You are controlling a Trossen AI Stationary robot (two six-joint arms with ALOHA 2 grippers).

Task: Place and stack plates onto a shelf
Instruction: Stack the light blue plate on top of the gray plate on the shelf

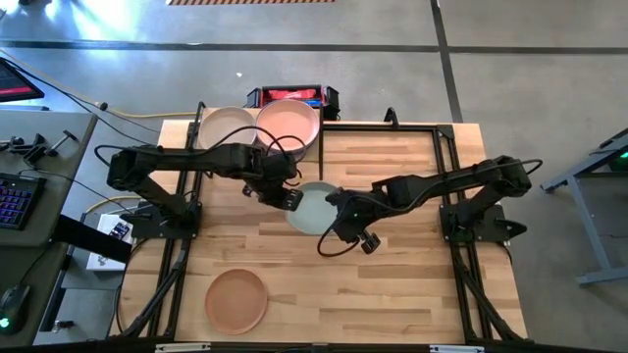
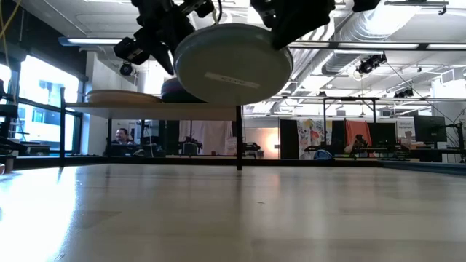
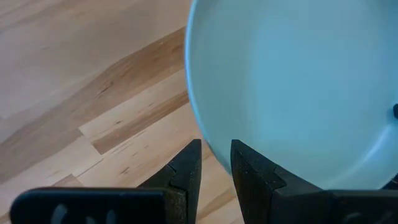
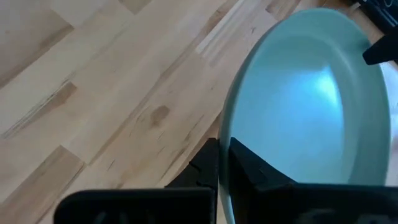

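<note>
Both hands meet at the middle of the bench (image 1: 392, 284) on one pale grey-green plate (image 1: 312, 208), which hangs in the air above the wood, tilted in the low view. My right hand (image 1: 339, 209) is pinched tight on the plate's rim at its 3 o'clock edge, the rim caught between the fingers (image 4: 245, 168). My left hand (image 1: 287, 196) sits at the plate's 10 o'clock edge with its fingers (image 3: 186, 171) narrowly parted; the rim lies right at the gap, but I cannot tell whether it is gripped. At 11 o'clock from the plate stands the shelf (image 2: 156, 110), carrying a beige plate (image 1: 227, 127) and a salmon pink plate (image 1: 287, 125) side by side. A terracotta brown plate (image 1: 235, 300) lies flat on the bench at about 7 o'clock, well apart.
</note>
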